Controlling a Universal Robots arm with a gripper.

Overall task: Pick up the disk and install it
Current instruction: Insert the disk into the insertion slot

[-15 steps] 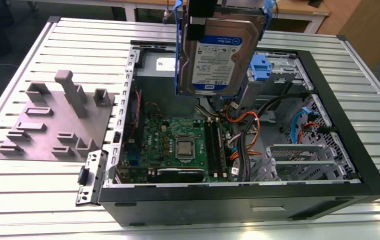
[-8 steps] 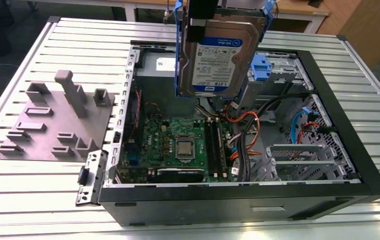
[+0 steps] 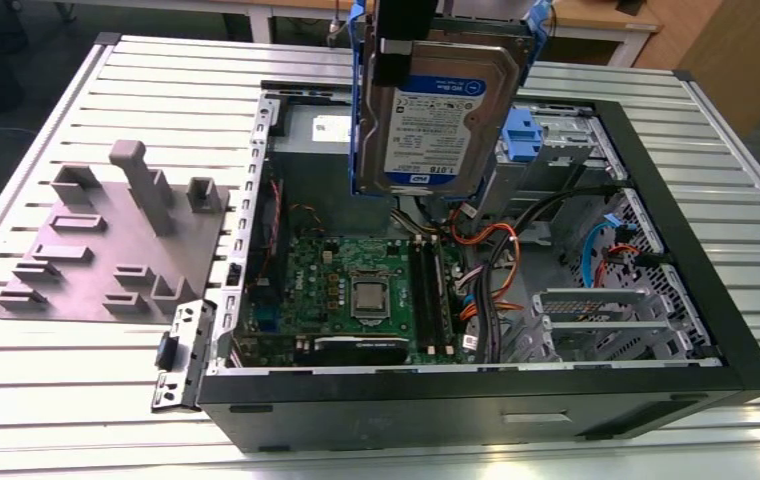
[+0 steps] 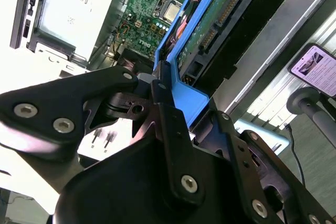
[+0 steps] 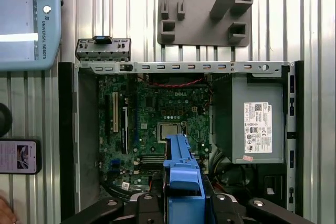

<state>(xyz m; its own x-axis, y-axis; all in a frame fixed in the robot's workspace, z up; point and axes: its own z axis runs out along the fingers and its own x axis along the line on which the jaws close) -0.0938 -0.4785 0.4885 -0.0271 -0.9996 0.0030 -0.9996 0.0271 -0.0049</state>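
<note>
The disk, a silver hard drive with a white-and-blue label in a blue plastic carrier, hangs upright above the open computer case. My gripper is shut on its upper end, at the top edge of the exterior view. In the first wrist view the carrier's blue end points down over the motherboard, with the gripper clamped around it. In the second wrist view a black finger presses on the blue frame, and the drive's connector edge shows beyond it.
A grey power supply box fills one end of the case. A blue-tabbed carrier sits in the drive cage behind the disk, above orange and black cables. A grey fixture plate, a teach pendant and a phone lie on the slatted table.
</note>
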